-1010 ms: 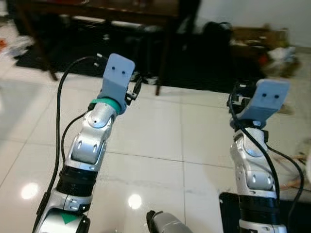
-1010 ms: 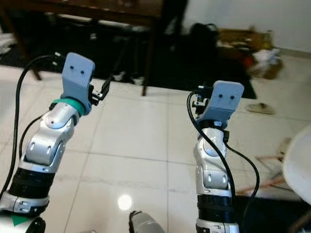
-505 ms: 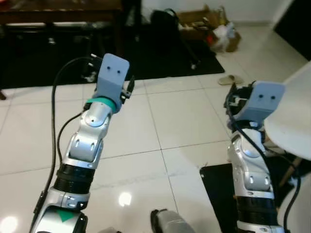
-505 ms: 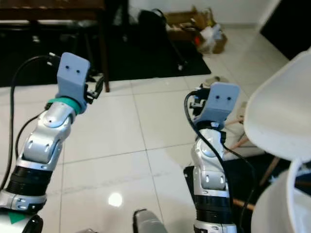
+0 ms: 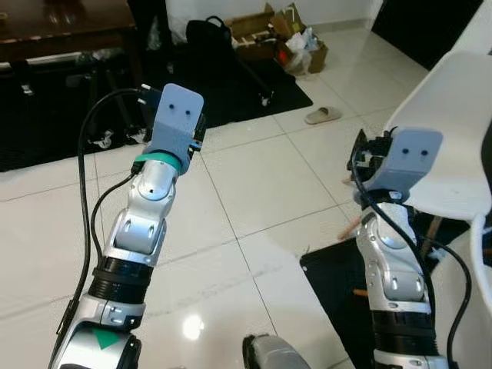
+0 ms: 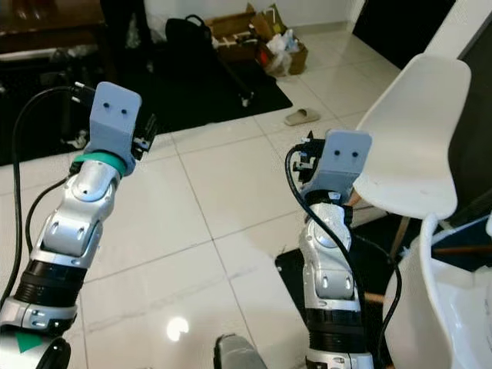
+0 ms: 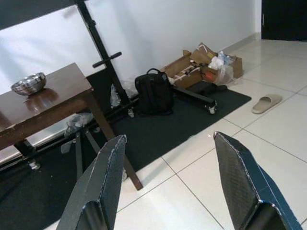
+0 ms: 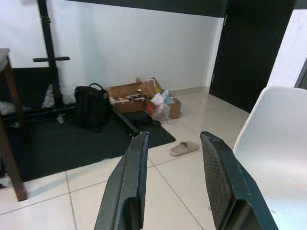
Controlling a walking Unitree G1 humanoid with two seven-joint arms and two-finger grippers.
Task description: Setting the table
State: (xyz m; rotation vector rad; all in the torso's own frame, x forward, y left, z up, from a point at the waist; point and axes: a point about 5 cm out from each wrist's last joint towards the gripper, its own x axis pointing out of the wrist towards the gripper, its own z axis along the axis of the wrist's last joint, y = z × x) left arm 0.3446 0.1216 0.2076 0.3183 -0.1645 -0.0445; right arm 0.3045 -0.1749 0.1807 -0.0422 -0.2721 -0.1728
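Left wrist view: the left hand (image 7: 165, 184) is seen with its 2 black fingers (image 7: 98, 184) spread wide, nothing held between them. Past the fingers, a dark wooden surface (image 7: 43, 103) is seen far left, with a metal bowl (image 7: 29, 83) sitting near its far edge. That bowl is the only tableware made out, so it is taken as the likely task item; no plates or cutlery are seen.

Right wrist view: the right hand (image 8: 175, 184) is also held apart at a moderate gap, empty. A white chair (image 8: 276, 143) is seen just beside it on the right.

In the head views both arms are raised over the white tiled floor (image 5: 254, 192), well apart from the surface (image 5: 61, 23). A black backpack (image 5: 206, 34), an open cardboard box (image 5: 261, 23) and a slipper (image 5: 323, 115) lie on the far side, near a dark mat (image 5: 246, 84).

Judgement: the task is at the approach stage, with nothing grasped yet. The bowl is expected to be light, rigid and smooth, so slip between the fingers is the main risk. A pinch across the rim, 1 finger inside and 1 outside, is judged the best hold. Its contents cannot be told from here, so it should be kept level when lifted.
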